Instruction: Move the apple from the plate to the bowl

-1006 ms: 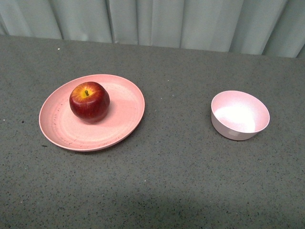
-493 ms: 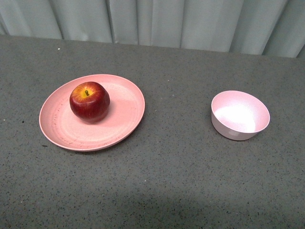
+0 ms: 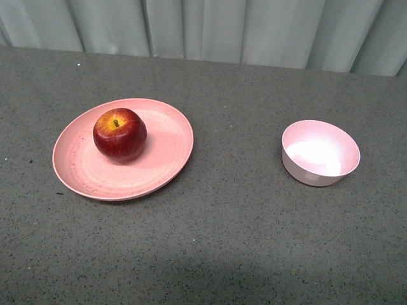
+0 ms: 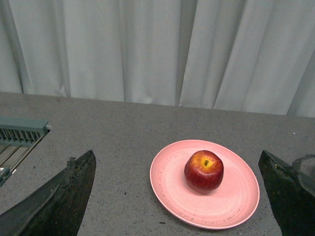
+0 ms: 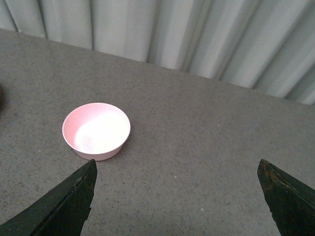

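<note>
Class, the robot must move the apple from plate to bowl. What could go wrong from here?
1. The apple is round and glossy; it may slip or roll on the plate when the open left gripper closes.
2. The bowl looks only a little wider than the apple, so an off-centre release may hit its rim and tip it.
</note>
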`<state>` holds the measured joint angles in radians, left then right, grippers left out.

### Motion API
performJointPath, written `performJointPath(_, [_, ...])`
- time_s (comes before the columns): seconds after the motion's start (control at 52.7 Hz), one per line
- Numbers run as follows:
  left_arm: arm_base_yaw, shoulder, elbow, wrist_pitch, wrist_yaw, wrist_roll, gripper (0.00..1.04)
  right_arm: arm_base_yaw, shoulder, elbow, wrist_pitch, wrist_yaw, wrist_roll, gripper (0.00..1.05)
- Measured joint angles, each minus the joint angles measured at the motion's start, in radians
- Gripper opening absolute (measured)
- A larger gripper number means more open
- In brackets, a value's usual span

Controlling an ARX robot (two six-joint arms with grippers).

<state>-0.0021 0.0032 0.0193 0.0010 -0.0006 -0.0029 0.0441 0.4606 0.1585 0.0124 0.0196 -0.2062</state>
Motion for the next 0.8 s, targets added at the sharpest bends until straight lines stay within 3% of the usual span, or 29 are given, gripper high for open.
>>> performJointPath(0.133, [0.0, 0.0, 0.0, 0.0, 0.0, 0.0, 0.98, 0.057, 0.386, 0.119, 0.163, -0.039, 0.006, 0.95])
performJointPath(0.285, [0.0, 0.0, 0.0, 0.0, 0.0, 0.0, 0.98, 0.105, 0.731, 0.277, 0.223, -0.067, 0.008, 0.95])
performJointPath(0.512, [0.0, 0.0, 0.0, 0.0, 0.0, 0.0, 0.98, 0.186, 1.132, 0.526, 0.113, -0.078, -0.016, 0.95])
performJointPath(0.797, [0.0, 0.0, 0.0, 0.0, 0.0, 0.0, 0.98, 0.269, 1.473, 0.728, 0.101, -0.063, -0.035, 0.95])
